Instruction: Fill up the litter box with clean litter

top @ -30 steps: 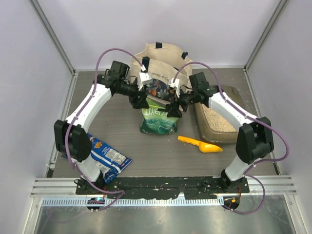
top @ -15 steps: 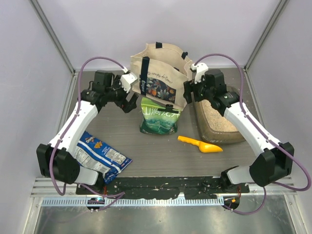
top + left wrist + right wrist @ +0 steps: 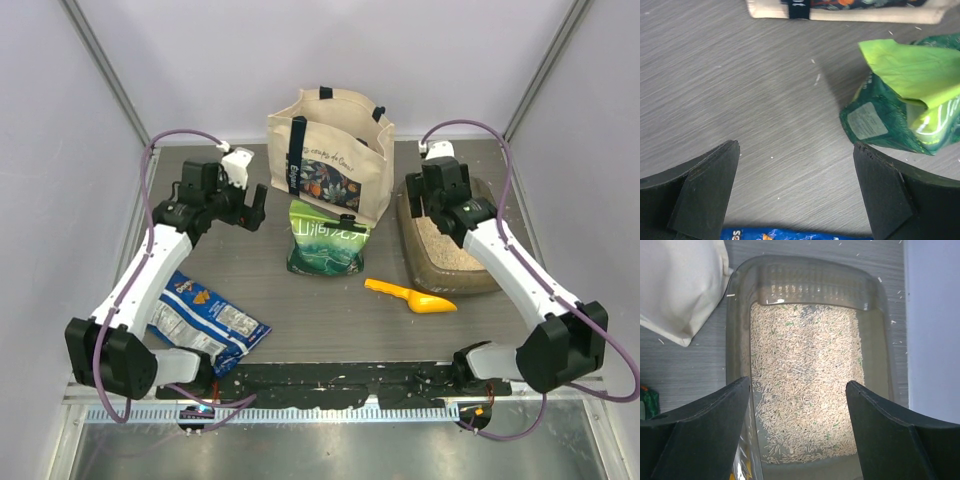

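The litter box (image 3: 488, 278) is a translucent grey-brown tray at the right of the table. Pale beige litter (image 3: 450, 250) lies in it; in the right wrist view the litter (image 3: 807, 385) covers the middle of the tray (image 3: 875, 295). My right gripper (image 3: 418, 206) hangs open and empty over the tray's far left corner. My left gripper (image 3: 248, 208) is open and empty above bare table, left of the green-and-white pouch (image 3: 325, 245). The pouch (image 3: 900, 105) stands upright with its top folded over and a black clip on it.
A cream canvas tote bag (image 3: 330, 155) stands behind the pouch. A yellow scoop (image 3: 412, 296) lies on the table between pouch and tray. A blue snack bag (image 3: 205, 318) lies at the front left. Side walls close in the table.
Both grippers have let go of the pouch and drawn apart. The left moved left over the table; the right moved right over the litter box. The pouch stays standing.
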Robot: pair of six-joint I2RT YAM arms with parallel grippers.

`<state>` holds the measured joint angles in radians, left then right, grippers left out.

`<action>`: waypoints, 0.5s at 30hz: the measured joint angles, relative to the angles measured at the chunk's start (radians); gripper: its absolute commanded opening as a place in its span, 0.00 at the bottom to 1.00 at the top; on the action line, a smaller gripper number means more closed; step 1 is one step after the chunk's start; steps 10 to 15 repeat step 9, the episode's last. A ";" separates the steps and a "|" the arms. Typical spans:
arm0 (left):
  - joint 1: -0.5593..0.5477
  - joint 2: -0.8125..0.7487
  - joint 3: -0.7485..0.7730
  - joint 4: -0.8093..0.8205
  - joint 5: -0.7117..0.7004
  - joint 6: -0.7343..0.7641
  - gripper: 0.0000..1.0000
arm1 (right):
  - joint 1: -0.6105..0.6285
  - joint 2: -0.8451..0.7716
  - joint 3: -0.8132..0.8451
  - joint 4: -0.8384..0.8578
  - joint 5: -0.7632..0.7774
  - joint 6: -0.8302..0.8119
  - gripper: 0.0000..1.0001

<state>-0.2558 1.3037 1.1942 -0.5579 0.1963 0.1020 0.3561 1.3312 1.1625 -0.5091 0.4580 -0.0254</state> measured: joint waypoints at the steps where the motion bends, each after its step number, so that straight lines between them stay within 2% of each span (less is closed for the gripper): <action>1: 0.008 -0.008 0.000 -0.001 -0.018 -0.017 1.00 | 0.000 -0.014 0.000 0.000 0.012 0.000 0.83; 5: 0.045 -0.035 0.040 -0.034 -0.080 -0.049 1.00 | 0.000 -0.065 0.004 0.002 0.031 -0.001 0.83; 9: 0.076 -0.049 0.143 -0.064 -0.132 -0.049 1.00 | 0.000 -0.054 0.062 0.003 0.042 -0.010 0.83; 15: 0.076 -0.049 0.143 -0.064 -0.132 -0.049 1.00 | 0.000 -0.054 0.062 0.003 0.042 -0.010 0.83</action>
